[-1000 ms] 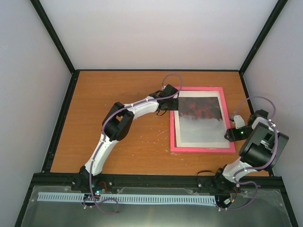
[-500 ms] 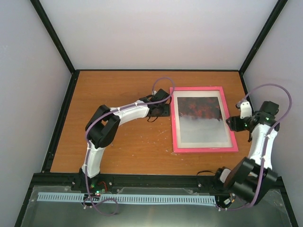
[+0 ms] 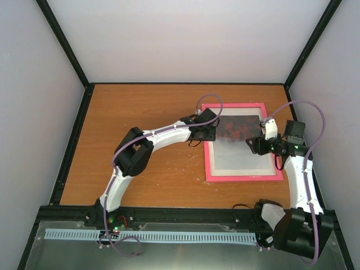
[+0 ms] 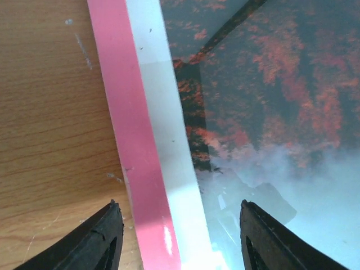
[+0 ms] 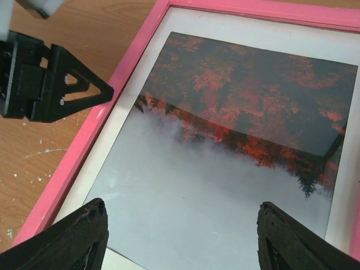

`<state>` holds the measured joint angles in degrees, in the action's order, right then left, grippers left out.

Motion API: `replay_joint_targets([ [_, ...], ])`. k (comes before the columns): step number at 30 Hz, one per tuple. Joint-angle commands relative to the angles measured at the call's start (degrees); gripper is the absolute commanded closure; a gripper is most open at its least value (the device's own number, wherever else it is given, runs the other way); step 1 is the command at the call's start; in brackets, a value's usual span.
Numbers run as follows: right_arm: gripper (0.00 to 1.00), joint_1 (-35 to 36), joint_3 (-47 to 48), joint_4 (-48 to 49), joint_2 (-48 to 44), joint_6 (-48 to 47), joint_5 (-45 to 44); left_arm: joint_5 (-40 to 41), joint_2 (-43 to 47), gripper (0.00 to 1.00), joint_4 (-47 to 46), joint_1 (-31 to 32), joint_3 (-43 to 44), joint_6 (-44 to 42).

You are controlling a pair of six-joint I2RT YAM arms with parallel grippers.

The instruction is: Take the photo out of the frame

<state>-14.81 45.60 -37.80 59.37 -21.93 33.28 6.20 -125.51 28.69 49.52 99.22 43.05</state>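
Orange-brown wooden bench (image 3: 140,124) carries the frame (image 3: 242,178) lying flat and face up on its right half, the photo (image 3: 236,152) inside it behind a white mat (image 4: 169,140). The left claw (image 4: 180,242) hangs with jaws apart astride the frame's left pink edge, gripping nothing. The right claw (image 5: 183,242) hovers over the photo's pale end, likewise spread and empty.

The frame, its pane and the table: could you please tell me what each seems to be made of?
Frame: smooth pink, faintly glossy with a highlight; painted wood or plastic. Pane: glass or clear plastic, since it mirrors dark bars. Table: orange-brown wood grain, scuffed; likely laminate or veneer.
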Motion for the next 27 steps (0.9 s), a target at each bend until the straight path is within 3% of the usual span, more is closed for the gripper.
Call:
replay_joint_targets([
  [1, 0.29, 0.30, -0.59, 2.57, -0.86, 1.63, -0.15, 1.67, -3.61, 0.43, 4.67, 0.21, 3.53, 1.80],
  [9, 0.29, 0.31, -0.27, 2.14, 0.38, 0.86, 0.26, 1.11, -7.83, 0.48, 6.37, 0.52, 6.62, 1.93],
  [20, 0.30, 0.30, -0.18, 1.84, 0.58, 0.40, 0.39, 4.17, -5.43, 0.82, 1.21, 0.41, 4.60, 5.96],
  [27, 0.30, 0.26, 0.15, 1.30, -1.35, 0.09, 1.71, 4.26, -2.02, 0.94, -1.78, 0.07, 4.42, 7.31],
])
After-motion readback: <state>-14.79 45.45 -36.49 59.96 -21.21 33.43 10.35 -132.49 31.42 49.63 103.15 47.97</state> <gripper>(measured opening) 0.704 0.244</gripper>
